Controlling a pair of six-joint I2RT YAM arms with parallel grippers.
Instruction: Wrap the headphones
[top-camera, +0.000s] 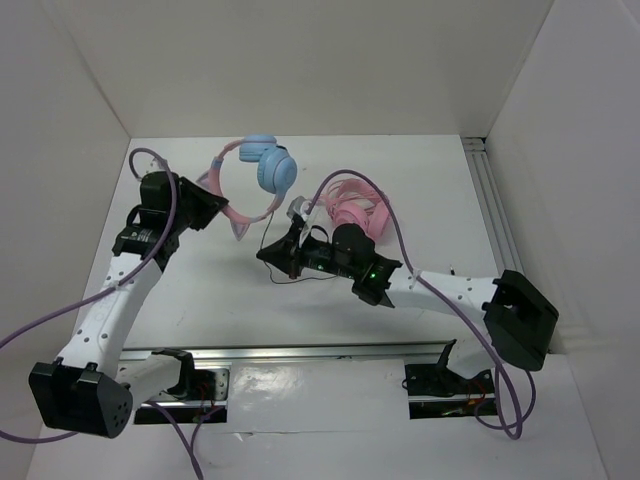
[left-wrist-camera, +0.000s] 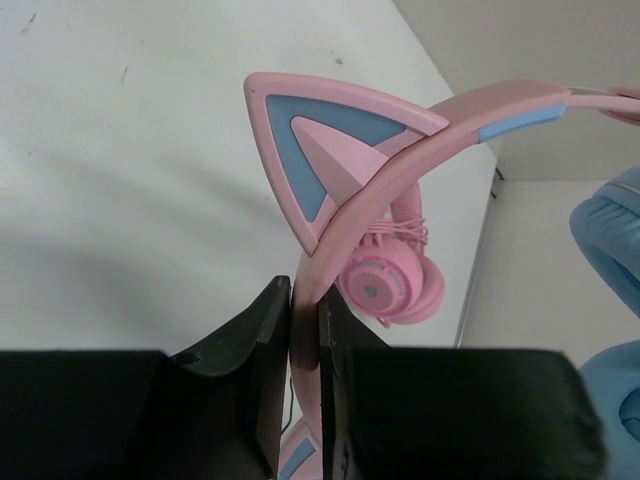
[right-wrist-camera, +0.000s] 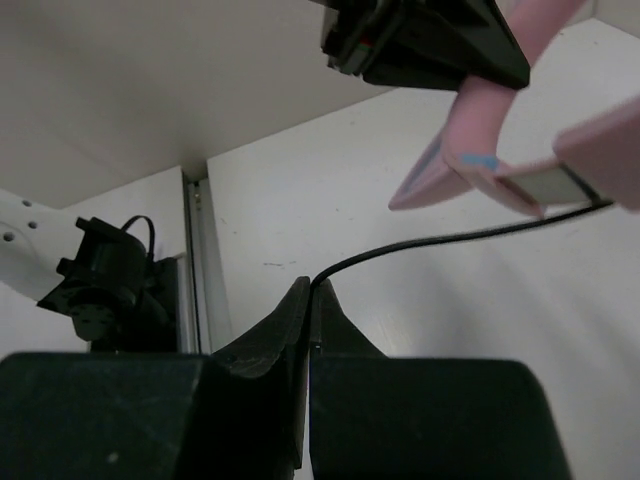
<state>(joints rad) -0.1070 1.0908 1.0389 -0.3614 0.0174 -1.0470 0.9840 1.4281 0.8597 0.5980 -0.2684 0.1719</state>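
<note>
Left gripper clamping 1 headphones, right gripper clamping 1 cable

In the left wrist view, the headphones run off the right edge, so only slivers of the blue ear cups show. The headband's lower stretch disappears behind the left gripper. A second, all-pink pair sits partly hidden behind that headband. In the right wrist view, the black cable vanishes between the pressed-together fingers of the right gripper, and the top and right edges crop the headband. From above, the pinch point on the cable is too small to make out.
</note>
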